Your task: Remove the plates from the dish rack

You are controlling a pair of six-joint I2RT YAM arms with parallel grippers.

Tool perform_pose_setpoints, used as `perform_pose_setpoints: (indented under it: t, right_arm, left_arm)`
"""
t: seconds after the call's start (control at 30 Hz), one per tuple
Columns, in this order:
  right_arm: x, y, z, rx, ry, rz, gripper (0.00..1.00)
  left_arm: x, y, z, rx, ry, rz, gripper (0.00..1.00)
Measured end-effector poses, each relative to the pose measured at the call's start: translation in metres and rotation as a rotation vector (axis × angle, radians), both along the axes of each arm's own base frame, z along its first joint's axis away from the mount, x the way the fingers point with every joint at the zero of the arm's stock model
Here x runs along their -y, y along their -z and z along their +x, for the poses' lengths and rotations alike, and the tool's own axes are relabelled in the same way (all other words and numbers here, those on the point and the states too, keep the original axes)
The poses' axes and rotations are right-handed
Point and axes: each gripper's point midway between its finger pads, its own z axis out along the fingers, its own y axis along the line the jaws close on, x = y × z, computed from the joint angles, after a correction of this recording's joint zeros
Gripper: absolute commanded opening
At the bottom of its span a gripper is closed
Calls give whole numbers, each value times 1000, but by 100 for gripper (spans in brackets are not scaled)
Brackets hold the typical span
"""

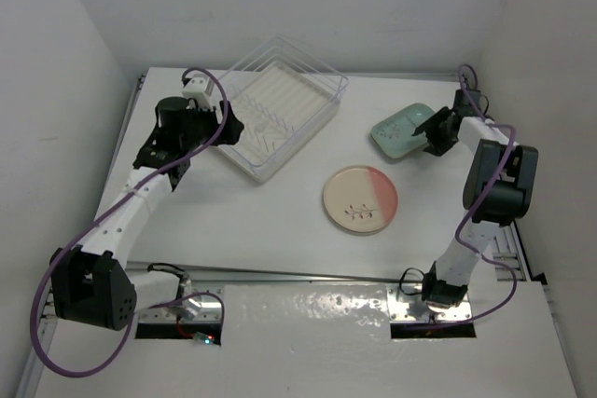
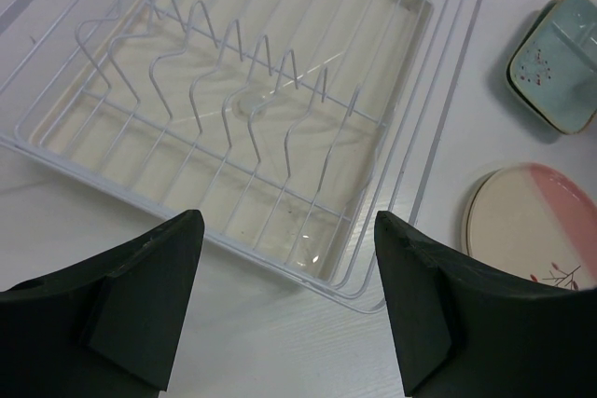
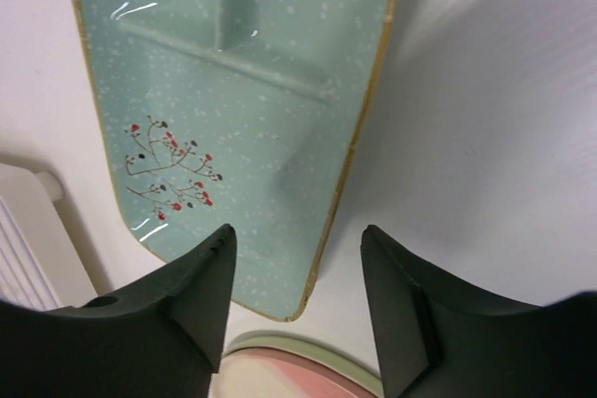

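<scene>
Dish rack [image 1: 250,163] at the back of the desk [image 1: 280,230], just left of the middle, shows bare wires, not a plate in it, so the unloading looks as good as done. The cream-and-pink plate [image 1: 360,199] lies flat mid-desk, and the mint-green plate [image 1: 399,130] lies flat toward the far right edge. The right gripper [image 3: 298,249] hangs low over that plate's corner, jaws parted, gripping nothing. The left gripper [image 2: 287,221] hovers at the rack's near rim, wide apart, empty too. The right side is tight, with wall and plates close, so lift straight up; open room lies along the desk's near middle
</scene>
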Motion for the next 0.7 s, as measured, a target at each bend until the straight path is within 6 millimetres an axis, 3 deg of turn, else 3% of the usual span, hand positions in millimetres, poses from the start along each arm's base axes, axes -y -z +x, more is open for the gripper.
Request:
perform_pose_setpoints:
  t: [0.3,0.43,0.53,0.67,0.7]
  right_arm:
    - [7,-9,1,-11,-33,-58,56]
    - [7,-20,-10,1,-105,-143,58]
    - [4,-49,-24,60,-148,-210,60]
    - [3,-91,-44,168,-202,-308,66]
    - [3,-98,-51,191,-216,-332,72]
  left_arm:
    - [0,0,0,2,3,6,72]
    - [-2,0,-1,17,22,42,72]
    - [-5,-7,-4,56,47,102,72]
    - [-13,-30,-15,174,73,193,73]
    - [-16,-35,-20,211,73,217,74]
